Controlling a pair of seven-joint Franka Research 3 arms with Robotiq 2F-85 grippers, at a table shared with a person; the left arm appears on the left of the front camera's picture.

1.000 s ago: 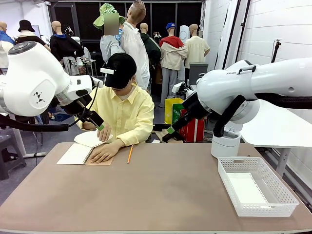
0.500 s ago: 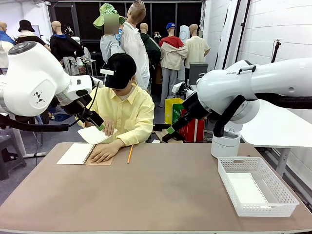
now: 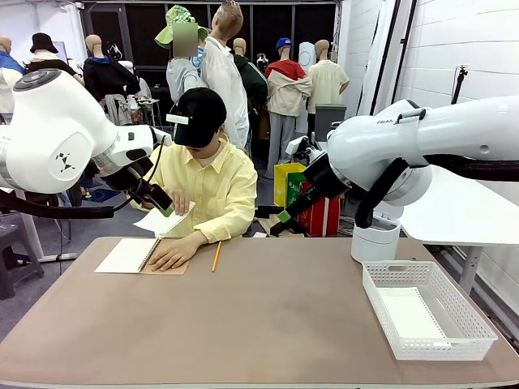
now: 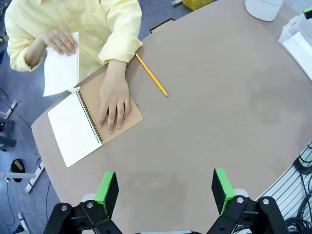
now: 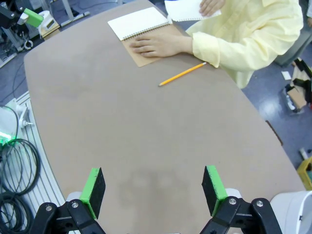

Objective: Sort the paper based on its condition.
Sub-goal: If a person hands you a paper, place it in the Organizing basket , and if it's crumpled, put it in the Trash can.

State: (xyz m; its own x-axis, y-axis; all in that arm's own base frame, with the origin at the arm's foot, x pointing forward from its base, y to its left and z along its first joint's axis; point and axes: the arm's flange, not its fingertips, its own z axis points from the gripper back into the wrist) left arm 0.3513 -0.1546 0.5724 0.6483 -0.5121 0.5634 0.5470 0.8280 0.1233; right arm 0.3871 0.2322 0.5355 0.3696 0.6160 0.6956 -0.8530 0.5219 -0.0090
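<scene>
One thin white paper sheet [image 4: 60,68] is held above the table edge in a person's hand [image 4: 59,40]. Their other hand [image 4: 114,100] presses one open spiral-bound notebook with a tan cover [image 4: 90,123]. One yellow pencil [image 4: 151,75] lies beside it. A white plastic mesh basket [image 3: 478,328] holds another white sheet [image 3: 410,315]. The left gripper [image 4: 165,189] and right gripper [image 5: 152,189] hover with jaws apart, holding nothing.

One loose sheet of paper [image 4: 61,70], one open spiral notebook [image 4: 90,122], one yellow pencil [image 4: 151,75], one white plastic basket [image 3: 427,309], one white cylindrical container [image 3: 375,239], two robot arms, and one seated person.
</scene>
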